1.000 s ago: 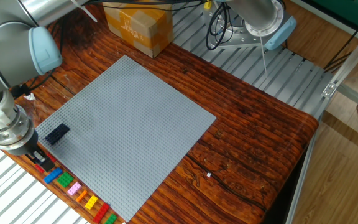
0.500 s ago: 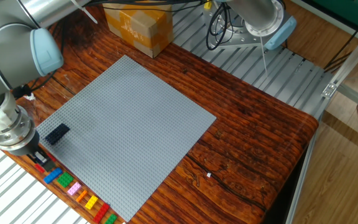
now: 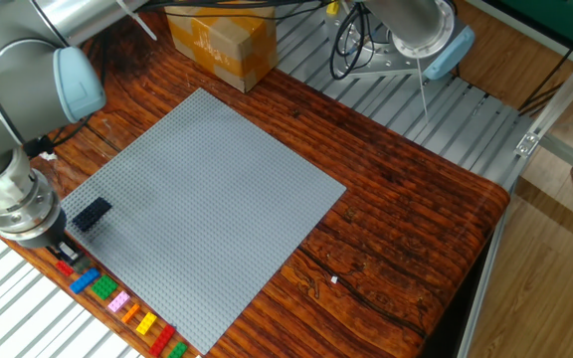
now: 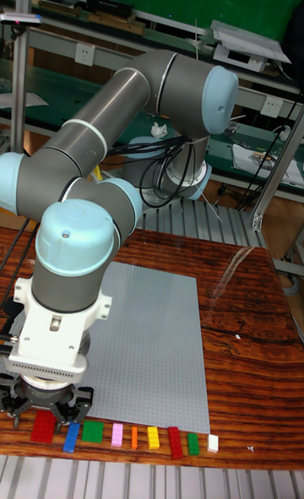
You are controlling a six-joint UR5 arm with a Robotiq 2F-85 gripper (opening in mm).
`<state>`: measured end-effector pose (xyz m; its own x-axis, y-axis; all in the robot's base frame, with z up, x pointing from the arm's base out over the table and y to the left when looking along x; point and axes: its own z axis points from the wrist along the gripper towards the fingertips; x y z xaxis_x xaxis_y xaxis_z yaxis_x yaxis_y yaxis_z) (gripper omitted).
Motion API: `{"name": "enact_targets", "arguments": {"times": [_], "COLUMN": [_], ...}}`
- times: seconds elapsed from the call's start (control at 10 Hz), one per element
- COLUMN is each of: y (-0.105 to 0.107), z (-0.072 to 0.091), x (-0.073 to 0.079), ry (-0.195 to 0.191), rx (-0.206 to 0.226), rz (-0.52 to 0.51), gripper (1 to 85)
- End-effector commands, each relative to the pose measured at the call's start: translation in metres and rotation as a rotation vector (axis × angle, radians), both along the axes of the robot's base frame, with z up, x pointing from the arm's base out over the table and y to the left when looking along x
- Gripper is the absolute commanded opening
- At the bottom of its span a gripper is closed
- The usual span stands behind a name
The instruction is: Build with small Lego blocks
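- Since the arm's big wrist fills the lower left of the tall fixed view and hides what it hangs over, I judge this a picking step: the gripper point(image 4: 46, 410) hangs low over the left end of the row of small Lego blocks point(image 4: 127, 437).
- Across the middle of both frames lies the grey baseplate point(image 3: 217, 189), nearly bare; only the black block point(image 3: 91, 214) sits on it, near its lower left corner in the fixed view. So I judge the build barely begun.
- At top centre of the fixed view stands the cardboard box point(image 3: 217, 40), well apart from the work.
- Along the table's edge, lower left in the fixed view and bottom in the tall one, the loose blocks lie in a line just beside the baseplate. The red block point(image 4: 42, 425) at the left end lies just under the fingers.
- From the tall view I get the whole row front-on, out to a white piece point(image 4: 213, 442); only the fixed view shows the black block, which the arm hides in the tall one.
- The fingers are apart, not clamped on anything. Next I would need them square over one block.
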<state>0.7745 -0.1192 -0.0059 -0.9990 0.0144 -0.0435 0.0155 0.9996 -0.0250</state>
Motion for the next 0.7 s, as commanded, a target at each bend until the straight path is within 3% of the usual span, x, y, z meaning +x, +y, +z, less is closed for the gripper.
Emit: {"name": "enact_targets", "arguments": {"times": [0.0,0.6], "y": [0.0004,0.0050], "z": [0.0016,0.0022], "x": [-0.0024,0.0016], "ry": [-0.003,-0.018], "rx": [0.010,0.025], "rz": [-0.006,-0.021], "gripper": [55.7,48.7]}}
